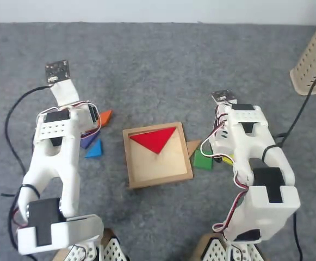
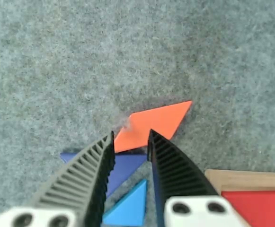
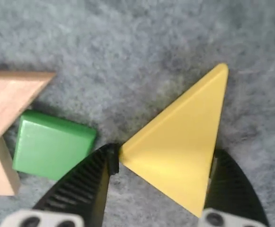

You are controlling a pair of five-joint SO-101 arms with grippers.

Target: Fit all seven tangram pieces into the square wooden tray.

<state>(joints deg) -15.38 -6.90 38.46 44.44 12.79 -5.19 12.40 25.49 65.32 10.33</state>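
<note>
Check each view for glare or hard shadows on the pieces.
High view: even light, no glare on the red triangle. Left wrist view: faint shadow edging the orange piece. Right wrist view: darker shadow beside the yellow triangle and green square, no glare.

Soft overhead light is spreading evenly across the grey carpet [image 1: 158,65].
In the high view the white arms [image 1: 54,157] are catching the brightest light and casting faint, diffuse shadows, and the wooden tray [image 1: 128,157] is throwing a thin dark line along its edge. A small shadow is pooling beside the orange piece [image 2: 151,125], and deeper shade is gathering between the yellow triangle [image 3: 180,142] and the green square [image 3: 52,144].
</note>
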